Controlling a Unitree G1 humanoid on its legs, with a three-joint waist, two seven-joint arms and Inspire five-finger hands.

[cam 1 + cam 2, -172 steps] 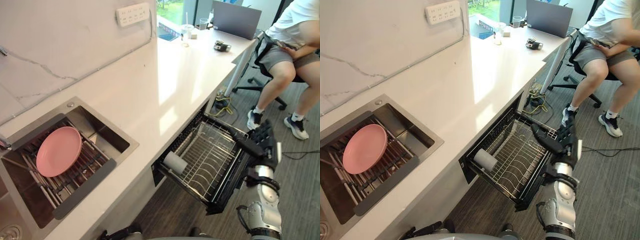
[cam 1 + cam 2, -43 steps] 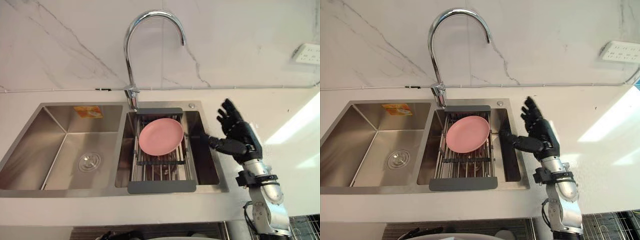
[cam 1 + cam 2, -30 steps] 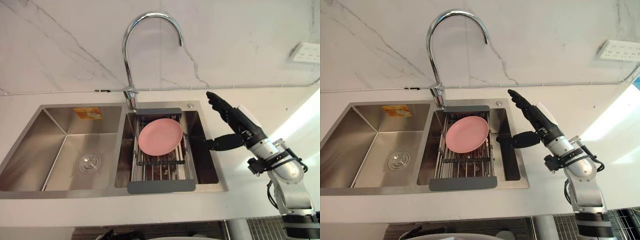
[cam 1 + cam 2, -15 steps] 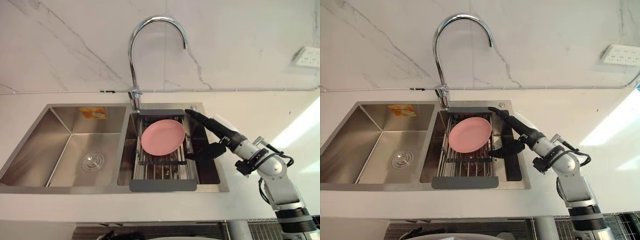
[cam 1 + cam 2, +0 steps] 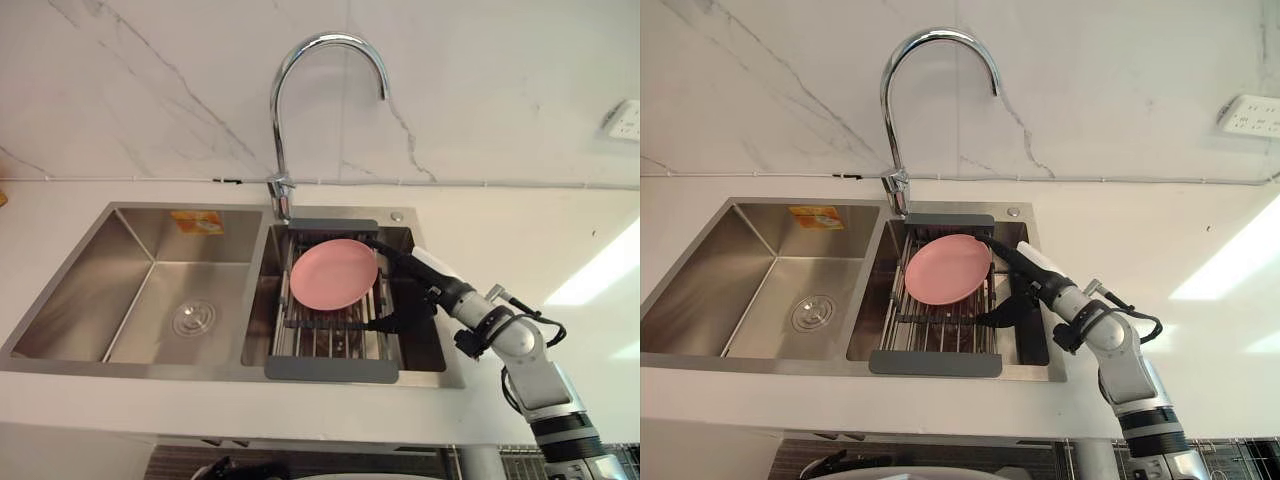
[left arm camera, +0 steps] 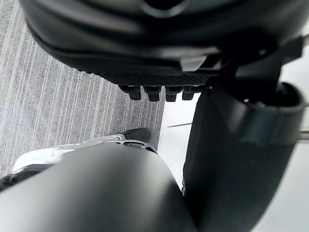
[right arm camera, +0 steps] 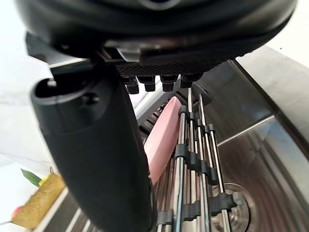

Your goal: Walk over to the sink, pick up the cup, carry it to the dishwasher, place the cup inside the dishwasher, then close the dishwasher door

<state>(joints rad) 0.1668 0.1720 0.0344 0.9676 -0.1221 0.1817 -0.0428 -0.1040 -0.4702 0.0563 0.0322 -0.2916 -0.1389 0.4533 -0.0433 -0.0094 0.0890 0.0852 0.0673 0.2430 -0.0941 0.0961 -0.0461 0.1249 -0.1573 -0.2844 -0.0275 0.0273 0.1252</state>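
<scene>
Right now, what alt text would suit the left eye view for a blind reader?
The right robot hand, held open, reaches into the right basin of a steel sink, beside a pink plate resting on a rack. A curved chrome tap stands behind.

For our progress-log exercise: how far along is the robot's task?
Done: robot at the stainless-steel double sink. In hand: open right robot hand reaches beside the round pink plate on the wire rack, ungripped; left robot hand idle. Left: grasping, carrying, loading, door-closing.
</scene>
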